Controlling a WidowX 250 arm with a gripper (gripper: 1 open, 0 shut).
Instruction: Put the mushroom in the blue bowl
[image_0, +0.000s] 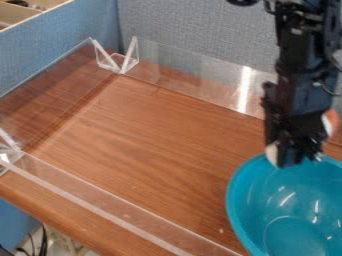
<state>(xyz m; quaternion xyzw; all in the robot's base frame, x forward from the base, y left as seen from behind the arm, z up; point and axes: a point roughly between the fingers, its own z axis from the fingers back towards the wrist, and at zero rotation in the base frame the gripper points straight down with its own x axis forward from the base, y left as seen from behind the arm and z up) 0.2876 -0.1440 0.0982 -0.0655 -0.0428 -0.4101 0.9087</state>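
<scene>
The blue bowl (249, 203) is a large glossy teal bowl at the front right corner of the wooden table, cut off by the frame's edge. My gripper (297, 156) hangs from the black arm just over the bowl's far rim. Its fingers are shut on the mushroom (278, 152). Only a cream bit of the mushroom shows at the left of the fingertips, and the rest is hidden behind the fingers. The bowl looks empty inside.
Low clear acrylic walls (201, 68) ring the wooden table (134, 130), with clear corner brackets (118, 57) at the back left. A blue partition (187, 25) stands behind and a wooden box (34, 20) at the top left.
</scene>
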